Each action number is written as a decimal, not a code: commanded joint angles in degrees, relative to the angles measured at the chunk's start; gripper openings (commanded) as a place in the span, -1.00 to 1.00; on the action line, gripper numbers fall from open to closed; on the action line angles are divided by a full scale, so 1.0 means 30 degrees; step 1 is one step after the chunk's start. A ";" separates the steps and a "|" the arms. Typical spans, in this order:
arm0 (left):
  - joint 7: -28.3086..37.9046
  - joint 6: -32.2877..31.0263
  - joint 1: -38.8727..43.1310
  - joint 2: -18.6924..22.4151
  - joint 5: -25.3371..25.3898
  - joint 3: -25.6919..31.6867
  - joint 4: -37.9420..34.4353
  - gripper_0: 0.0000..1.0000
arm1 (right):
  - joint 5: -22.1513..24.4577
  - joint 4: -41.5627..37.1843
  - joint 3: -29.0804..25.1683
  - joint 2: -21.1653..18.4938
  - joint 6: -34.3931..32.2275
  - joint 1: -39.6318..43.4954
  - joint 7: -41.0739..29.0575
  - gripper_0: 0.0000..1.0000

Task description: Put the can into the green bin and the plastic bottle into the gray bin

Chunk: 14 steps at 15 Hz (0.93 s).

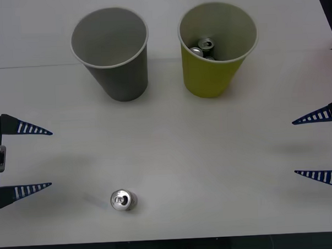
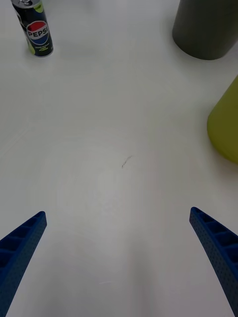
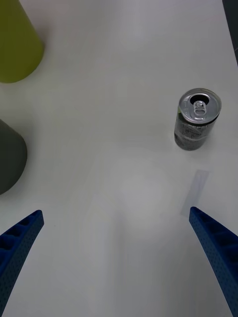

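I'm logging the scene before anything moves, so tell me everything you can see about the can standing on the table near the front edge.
The can is small, silver-topped metal with a pull tab and an open mouth; its side carries a dark Pepsi label. It stands upright on the white table, near the front edge on the left gripper's side, apart from both bins. Nothing touches it but the table.

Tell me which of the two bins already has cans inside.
The green bin, on the robot's right side of the table, has silver cans at its bottom. The gray bin beside it looks empty.
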 commanded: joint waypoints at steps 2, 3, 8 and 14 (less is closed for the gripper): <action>0.0026 0.0222 0.0156 -0.0251 0.0127 0.0010 0.0101 1.00 | 0.0000 0.0000 0.0000 0.0000 0.0000 0.0000 -0.0001 1.00; -0.0091 0.0515 0.0215 -0.0339 0.0303 0.0127 0.0159 1.00 | 0.0000 0.0000 0.0000 0.0000 0.0000 0.0000 -0.0001 1.00; -0.0531 0.0925 0.0830 -0.0046 0.1445 0.0185 0.0570 1.00 | 0.0000 0.0000 0.0000 0.0000 0.0000 0.0000 -0.0001 1.00; -0.3578 -0.1624 0.0801 0.0804 0.4814 -0.0166 0.3880 1.00 | 0.0000 0.0000 0.0000 0.0000 0.0000 0.0000 -0.0001 1.00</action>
